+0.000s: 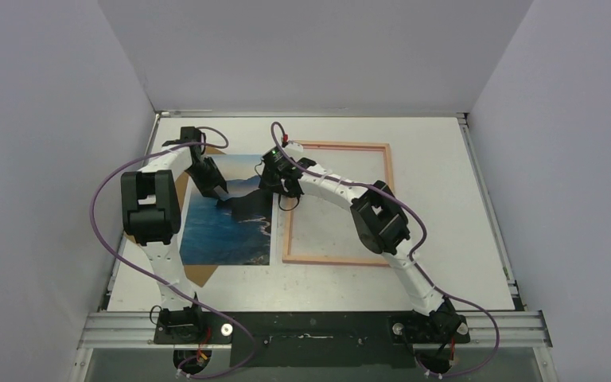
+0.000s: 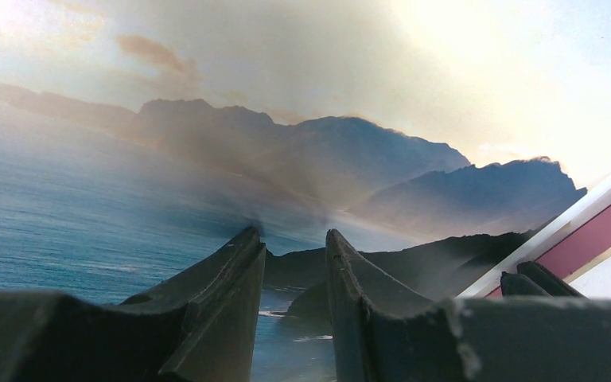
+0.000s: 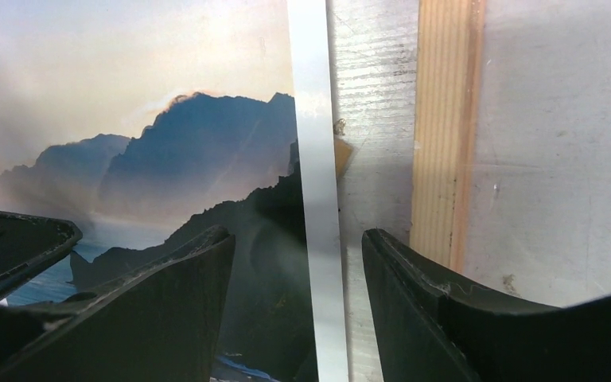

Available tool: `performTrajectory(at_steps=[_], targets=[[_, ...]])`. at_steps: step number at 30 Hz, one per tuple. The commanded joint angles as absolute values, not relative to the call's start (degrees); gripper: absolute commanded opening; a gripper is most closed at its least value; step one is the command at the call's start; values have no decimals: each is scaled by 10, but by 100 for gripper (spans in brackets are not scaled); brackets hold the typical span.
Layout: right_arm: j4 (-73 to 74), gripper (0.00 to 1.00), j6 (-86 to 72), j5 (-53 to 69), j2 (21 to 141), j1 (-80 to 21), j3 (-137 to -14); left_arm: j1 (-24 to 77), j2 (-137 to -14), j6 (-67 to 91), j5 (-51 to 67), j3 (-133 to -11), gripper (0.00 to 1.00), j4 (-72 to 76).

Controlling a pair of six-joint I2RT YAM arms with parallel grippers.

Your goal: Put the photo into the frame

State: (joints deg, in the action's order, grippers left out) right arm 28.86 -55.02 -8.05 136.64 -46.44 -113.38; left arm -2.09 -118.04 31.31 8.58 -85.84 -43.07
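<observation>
The photo, a print of blue sea, dark mountains and hazy sky, lies flat at the table's left centre. To its right lies the frame, a thin peach-pink rectangle. My left gripper is down over the photo's upper part. In the left wrist view its gripper stands narrowly open, with only the photo showing in the gap. My right gripper is at the photo's right edge. That gripper is open astride the photo's white border, and the frame's wooden bar runs just beyond.
A brown backing board lies under the photo, its corners showing at the near and far ends. Grey walls close the table on three sides. The frame's pink strip and a right gripper finger show at the lower right of the left wrist view.
</observation>
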Motion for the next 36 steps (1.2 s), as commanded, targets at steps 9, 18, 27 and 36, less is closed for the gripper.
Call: performTrajectory(at_steps=[9,18,27,36], targets=[[322,62,-585,-21,1394,-456,-1166,-22,-1214,316,79,-854,33,-409],[220,63,-632,86,1346,-434,-1073,-20,-1220,318,80,-848,33,-408],[-55,66,-686,250,1308,-417,-985,-20,-1224,317,86,-852,33,-406],[-52,67,-692,256,1249,-418,-921,-20,-1224,318,86,-855,32,-409]])
